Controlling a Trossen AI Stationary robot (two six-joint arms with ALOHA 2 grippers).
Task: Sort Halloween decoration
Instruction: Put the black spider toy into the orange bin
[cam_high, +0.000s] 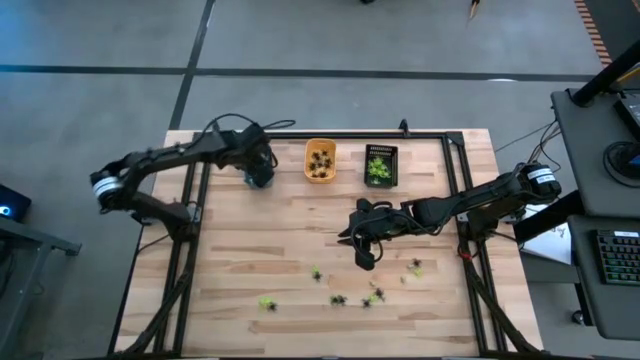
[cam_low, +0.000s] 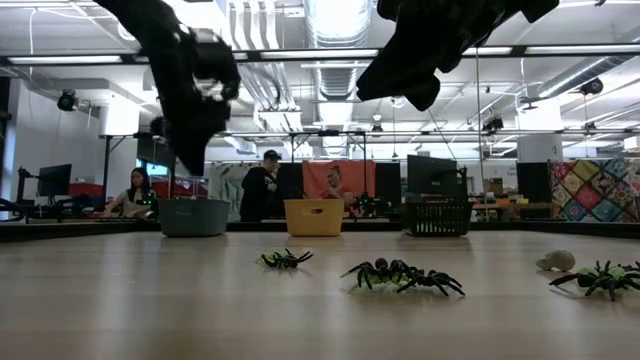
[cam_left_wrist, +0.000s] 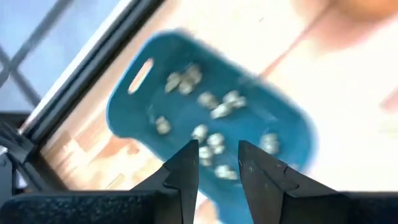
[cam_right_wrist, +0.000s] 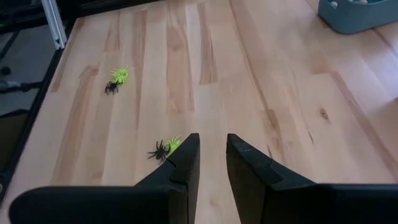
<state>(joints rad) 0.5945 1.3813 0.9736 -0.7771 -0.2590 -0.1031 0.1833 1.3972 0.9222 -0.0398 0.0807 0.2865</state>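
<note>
The left gripper (cam_high: 260, 172) is held over the blue tray (cam_left_wrist: 211, 134) of pale figures (cam_left_wrist: 211, 140), fingers slightly parted, empty. The right gripper (cam_high: 362, 250) is hung mid-table, fingers narrowly parted, empty. Black and green spiders (cam_high: 340, 298) are scattered along the near edge.

- Both arms are dark, near black, built of slim jointed links; each carries a pale grey-white band at the joint nearest its base, seen from above
- Thin black cables loop over the left arm's upper link and run along the right arm
- The left end effector (cam_left_wrist: 216, 167) has two flat, dark matte fingers with stepped, angular inner edges on a broad black body
- The right end effector (cam_right_wrist: 210, 163) shows the same pair of blocky black fingers on a wide dark housing
</note>
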